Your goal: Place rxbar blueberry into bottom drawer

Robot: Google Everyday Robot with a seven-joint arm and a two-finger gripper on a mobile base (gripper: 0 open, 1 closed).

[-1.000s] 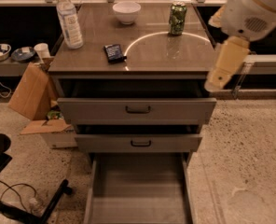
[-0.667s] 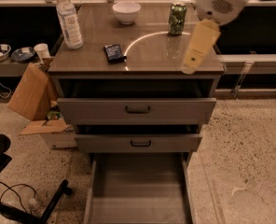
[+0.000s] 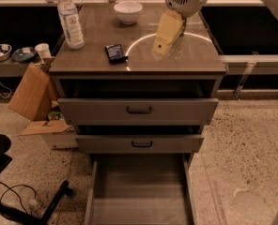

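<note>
The rxbar blueberry (image 3: 115, 53), a small dark flat bar, lies on the cabinet top left of centre. The bottom drawer (image 3: 139, 193) is pulled out far below the two upper drawers, and its plain grey floor shows nothing in it. My gripper (image 3: 158, 49), yellow and hanging from the white arm, hovers over the cabinet top to the right of the bar, apart from it.
A water bottle (image 3: 70, 20) stands at the left edge of the cabinet top and a white bowl (image 3: 128, 11) at the back centre. The two upper drawers (image 3: 139, 110) stand slightly open. A cardboard box (image 3: 33, 95) and a chair base (image 3: 21, 196) are on the floor at left.
My gripper has moved left from beyond the cabinet's right edge to over the top, closer to the bar. The green can is now hidden behind the arm.
</note>
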